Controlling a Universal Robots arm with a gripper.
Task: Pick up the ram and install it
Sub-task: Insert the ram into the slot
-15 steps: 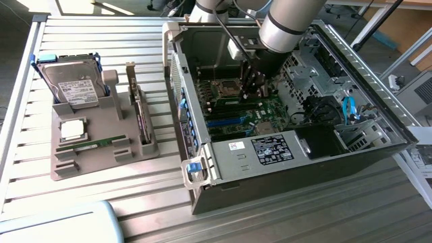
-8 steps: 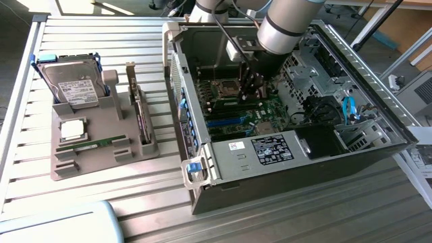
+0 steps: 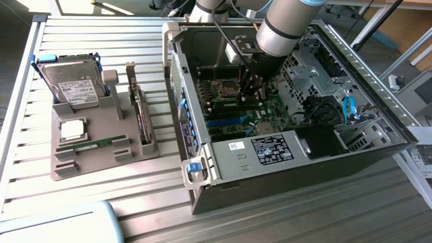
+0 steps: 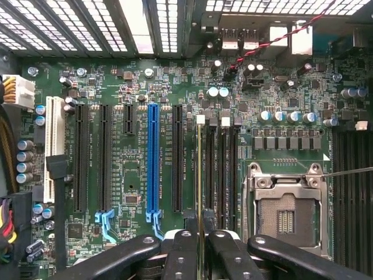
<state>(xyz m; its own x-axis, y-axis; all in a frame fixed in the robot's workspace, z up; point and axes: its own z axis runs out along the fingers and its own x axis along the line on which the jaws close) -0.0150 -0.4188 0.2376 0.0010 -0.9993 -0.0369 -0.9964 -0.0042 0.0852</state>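
Note:
The ram (image 4: 200, 175) appears edge-on in the wrist view as a thin, upright strip. It is lined up with the memory slot nearest the black expansion slots, one end by a white slot latch (image 4: 200, 119). My gripper (image 4: 200, 236) is shut on it, with black fingers (image 4: 180, 254) on either side. Whether the ram is pressed into the slot I cannot tell. In the exterior view my gripper (image 3: 248, 91) reaches down inside the open computer case (image 3: 202, 167), over the green motherboard (image 3: 260, 114) next to the processor socket (image 3: 224, 88).
The open processor socket (image 4: 285, 213) lies beside the memory slots, with a blue expansion slot (image 4: 152, 157) on the other side. On the exterior view's left, a grey holder (image 3: 94, 162) carries a hard drive (image 3: 76, 86), a silver chip (image 3: 73, 129), another green stick (image 3: 91, 145) and an expansion card (image 3: 140, 116).

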